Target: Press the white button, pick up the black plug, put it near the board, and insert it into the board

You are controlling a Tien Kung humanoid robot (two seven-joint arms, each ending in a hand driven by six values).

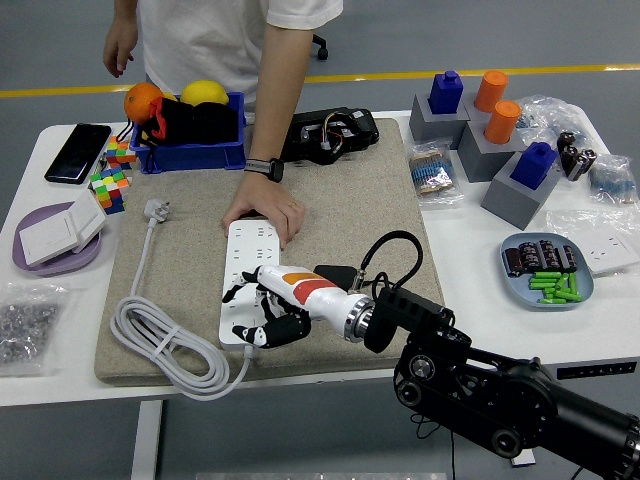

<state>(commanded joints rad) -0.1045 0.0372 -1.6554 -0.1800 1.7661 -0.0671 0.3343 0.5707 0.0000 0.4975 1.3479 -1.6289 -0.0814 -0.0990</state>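
Closest in, the robot's right hand (pixel 262 305) hangs over the near end of the white power strip (pixel 249 283). Its fingers are spread and loosely curled, holding nothing, with the fingertips (pixel 240 334) right at the near end of the strip. My read is it's on the button step. The white button itself is hidden under the hand, so I can't say whether it's touching it. To do it well I'd press straight down with one fingertip and keep the others off the sockets, since a sideways shove would slide the strip on the mat (pixel 340 200). The black plug (pixel 335 277) lies just beside the strip's right edge, beyond the hand. At the far end a person's hand (pixel 265 212) presses the strip down, which helps. The left hand isn't in view. No brand or label is readable anywhere; everything's too small.
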